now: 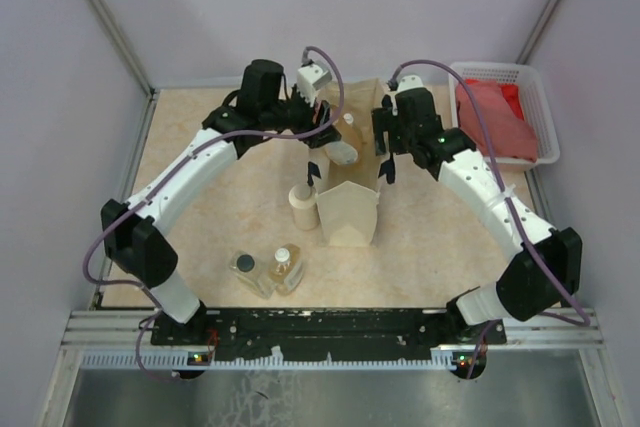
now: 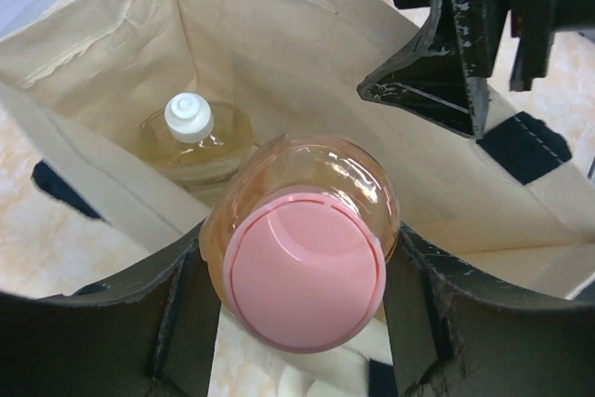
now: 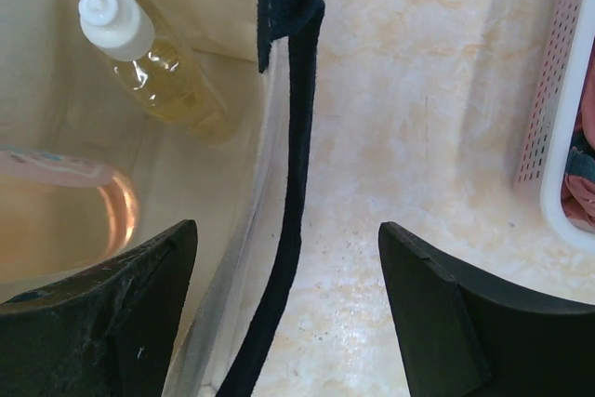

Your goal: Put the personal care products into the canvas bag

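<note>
Pink-capped bottle (image 2: 303, 262) is clamped across its body by the left gripper (image 2: 299, 315) above the open canvas bag (image 2: 279, 62). Its long axis is tilted, with the cap turned away from the bag. A white-capped bottle (image 2: 193, 135) is seen inside. The right gripper (image 3: 288, 262) is spread wide, holding nothing, with the dark strap (image 3: 294, 137) seen between its jaws.

Top view high, far; wrist views close, sharing canvas bag (image 2: 279, 53) interior.

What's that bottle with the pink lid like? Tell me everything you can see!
The pink-capped bottle looks like clear, rounded plastic holding amber liquid; its flat round pink cap faces the left wrist camera. The left gripper squeezes its sides between dark fingers. It hangs over the open canvas bag, bottom pointing in, above a white-capped bottle inside.
</note>
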### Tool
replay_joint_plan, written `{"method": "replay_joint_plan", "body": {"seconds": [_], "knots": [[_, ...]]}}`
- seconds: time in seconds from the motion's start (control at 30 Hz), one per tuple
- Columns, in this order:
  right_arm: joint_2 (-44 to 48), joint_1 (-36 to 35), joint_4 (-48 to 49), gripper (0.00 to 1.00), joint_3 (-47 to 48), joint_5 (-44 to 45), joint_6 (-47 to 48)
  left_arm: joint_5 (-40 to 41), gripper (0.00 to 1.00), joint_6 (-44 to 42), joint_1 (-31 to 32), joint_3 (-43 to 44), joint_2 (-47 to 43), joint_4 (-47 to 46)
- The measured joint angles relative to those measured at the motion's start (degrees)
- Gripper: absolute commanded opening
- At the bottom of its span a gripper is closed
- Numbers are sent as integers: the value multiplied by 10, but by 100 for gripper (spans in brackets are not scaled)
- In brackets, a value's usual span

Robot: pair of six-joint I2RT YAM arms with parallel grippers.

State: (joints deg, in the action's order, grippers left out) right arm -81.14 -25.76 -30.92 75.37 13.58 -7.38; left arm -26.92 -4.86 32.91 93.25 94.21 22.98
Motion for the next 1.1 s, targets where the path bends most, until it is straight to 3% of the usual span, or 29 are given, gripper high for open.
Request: {"method": "replay_joint_plan", "body": {"seconds": [0.33,0.73,0.93,1.1], "knots": [[1,0,-11,79,7,0,-8,0,0,-90,27,69,94,31],[2,0,-49,83,43,40,-9,41,2,-128,42,74,141,49],[7,0,-58,85,43,63,-18,55,17,-128,42,66,146,35],[29,0,-61,85,43,87,-19,56,44,-114,42,45,147,4]]}}
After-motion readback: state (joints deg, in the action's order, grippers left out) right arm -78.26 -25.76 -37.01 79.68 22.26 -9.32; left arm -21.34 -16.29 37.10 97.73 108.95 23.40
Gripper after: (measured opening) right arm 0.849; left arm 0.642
